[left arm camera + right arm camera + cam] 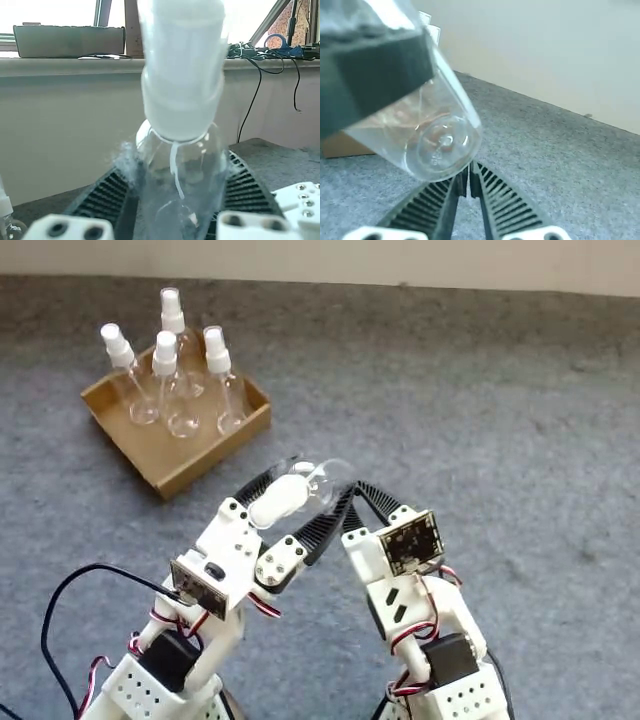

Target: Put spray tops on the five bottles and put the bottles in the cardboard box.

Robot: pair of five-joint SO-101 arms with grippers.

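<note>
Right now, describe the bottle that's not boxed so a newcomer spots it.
Find the box at upper left in the high view, four bottles upright inside. Lower, mid-frame, the left hand holds a fifth bottle. It alone is tilted and held, not boxed.

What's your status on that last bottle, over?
Left gripper shut on bottle, top on. Right gripper shut, empty, crowding its base. Four capped bottles standing in box.

Surface: grey fuzzy carpet (500, 390) is all I get underneath.
Wall: a plain cream wall (60, 130) runs right behind it.
Window: the window (45, 10) is blown out with daylight on my feed.
Sill: the sill (75, 64) has a long grey trough (67, 41) at one end and tangled cables (260, 52) at the other, a couple dangling down.
</note>
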